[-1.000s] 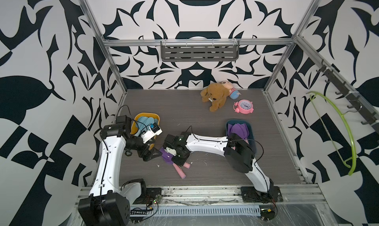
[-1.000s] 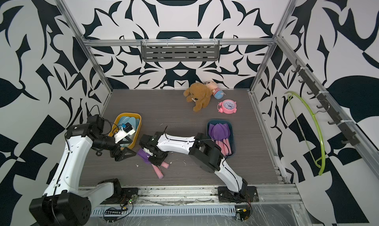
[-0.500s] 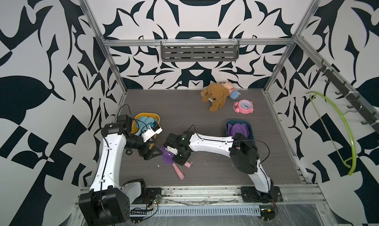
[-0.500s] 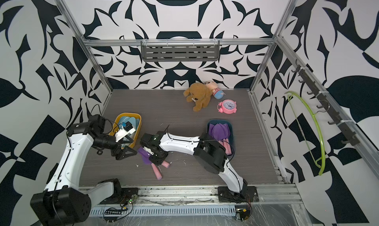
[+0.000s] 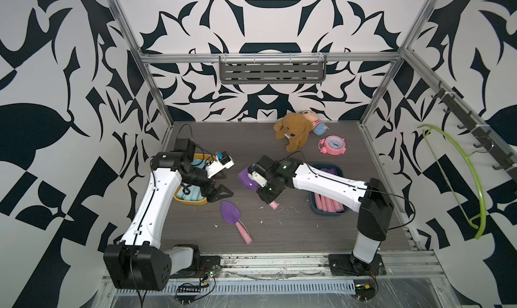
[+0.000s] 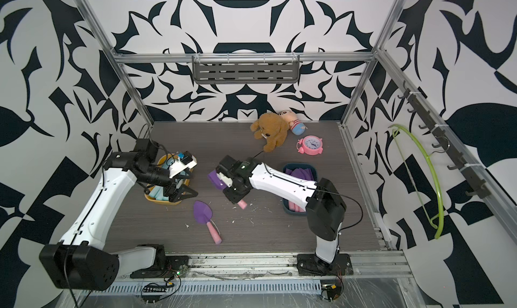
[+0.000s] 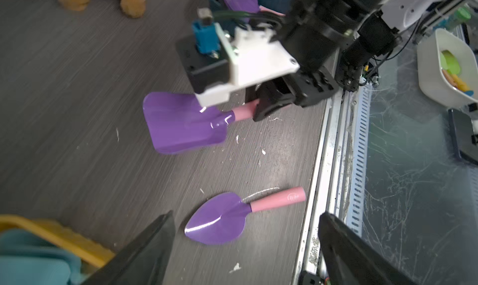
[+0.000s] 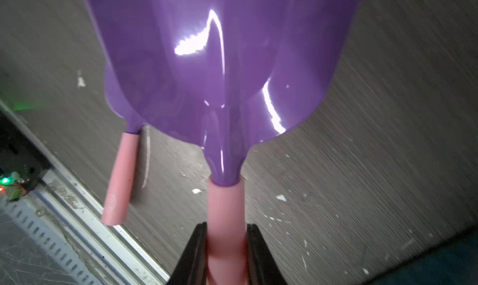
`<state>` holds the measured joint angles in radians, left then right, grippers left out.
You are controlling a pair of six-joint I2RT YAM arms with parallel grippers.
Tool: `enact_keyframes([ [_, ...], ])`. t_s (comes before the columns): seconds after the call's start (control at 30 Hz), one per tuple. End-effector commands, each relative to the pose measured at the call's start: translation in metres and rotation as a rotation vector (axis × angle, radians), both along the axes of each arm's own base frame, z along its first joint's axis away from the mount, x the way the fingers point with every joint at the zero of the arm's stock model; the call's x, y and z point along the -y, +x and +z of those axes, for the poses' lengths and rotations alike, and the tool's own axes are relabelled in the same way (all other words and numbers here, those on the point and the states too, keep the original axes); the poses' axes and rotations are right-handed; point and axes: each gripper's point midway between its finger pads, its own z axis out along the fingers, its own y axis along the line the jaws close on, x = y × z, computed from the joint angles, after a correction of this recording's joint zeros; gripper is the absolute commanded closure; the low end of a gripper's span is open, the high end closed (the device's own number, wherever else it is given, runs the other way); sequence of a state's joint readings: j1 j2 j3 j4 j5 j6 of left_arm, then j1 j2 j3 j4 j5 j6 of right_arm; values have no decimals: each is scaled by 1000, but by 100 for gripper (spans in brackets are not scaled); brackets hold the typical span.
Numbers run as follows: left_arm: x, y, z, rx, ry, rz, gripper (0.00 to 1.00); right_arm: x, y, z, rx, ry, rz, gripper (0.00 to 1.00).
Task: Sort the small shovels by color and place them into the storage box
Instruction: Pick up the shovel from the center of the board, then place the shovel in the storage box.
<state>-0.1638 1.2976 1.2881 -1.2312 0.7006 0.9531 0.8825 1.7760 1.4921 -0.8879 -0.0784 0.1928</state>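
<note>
While our right gripper point(image 8: 226, 234) pinches the pink handle of a purple shovel point(image 7: 181, 123) clear of the table, our left gripper point(image 5: 218, 194), spread wide, hangs near another purple shovel point(image 5: 230, 211) lying flat; they seem light, stiff and glossy, best gripped by the handle.

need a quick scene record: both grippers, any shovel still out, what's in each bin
left gripper: open, empty, at near corner of yellow bin
right gripper: shut on held shovel's pink handle
held shovel: purple, square blade, above the table
loose shovel: purple, pointed blade, flat on table between the arms
yellow bin: light blue shovels
dark blue bin: purple shovels, pink handles
back of table: plush dog, pink alarm clock
</note>
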Motion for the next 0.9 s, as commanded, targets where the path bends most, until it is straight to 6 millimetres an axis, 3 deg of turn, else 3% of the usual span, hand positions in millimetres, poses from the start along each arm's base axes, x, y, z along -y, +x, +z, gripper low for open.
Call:
enact_keyframes([
  [0.0, 22, 29, -3, 12, 32, -3, 6, 59, 14, 16, -34, 0, -185, 84],
  [0.2, 82, 66, -8, -75, 3, 0, 7, 158, 30, 18, -36, -52, -463, 83],
  [0.3, 109, 74, -17, -167, -18, 5, 8, 204, 32, 7, -49, -108, -614, 83],
  [0.37, 119, 73, -25, -228, -20, 1, 8, 220, 30, -3, -82, -121, -683, 83],
  [0.57, 122, 63, -61, -314, 50, 4, 8, 225, 27, -34, -138, -166, -725, 85],
  [0.87, 115, 56, -64, -292, 63, 9, 8, 227, 28, -57, -172, -202, -761, 84],
])
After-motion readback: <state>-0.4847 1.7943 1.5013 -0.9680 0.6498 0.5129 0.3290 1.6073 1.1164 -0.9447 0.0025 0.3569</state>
